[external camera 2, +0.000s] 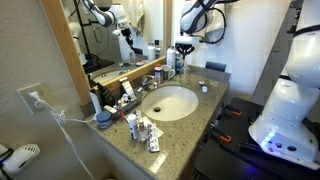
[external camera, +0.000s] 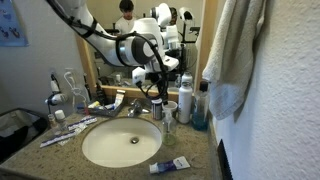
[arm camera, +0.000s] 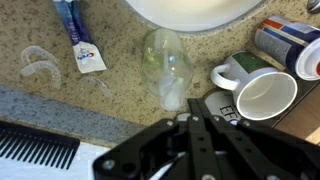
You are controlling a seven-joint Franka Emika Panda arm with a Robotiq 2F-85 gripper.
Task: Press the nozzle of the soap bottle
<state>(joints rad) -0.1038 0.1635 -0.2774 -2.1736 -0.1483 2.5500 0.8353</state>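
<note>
The soap bottle (external camera: pixel 157 106) is a clear pump bottle at the back of the counter behind the sink; it also shows in the exterior view (external camera 2: pixel 181 64). My gripper (external camera: pixel 156 86) hangs directly above it, fingers pointing down, as the exterior view (external camera 2: pixel 183 47) also shows. In the wrist view the two fingers (arm camera: pixel 190 121) are pressed together with nothing between them. Just past their tips is a white labelled object (arm camera: pixel 218 104), likely another bottle. Whether the fingertips touch the nozzle cannot be told.
A white bottle, a white mug (arm camera: pixel 262 93) and a can (arm camera: pixel 290 45) stand close around the bottle. A toothpaste tube (arm camera: pixel 80 40) lies on the granite counter, and a black comb (arm camera: pixel 35 146) is just past its edge. The sink (external camera: pixel 92 152) is in front and a towel (external camera: pixel 230 55) hangs beside it.
</note>
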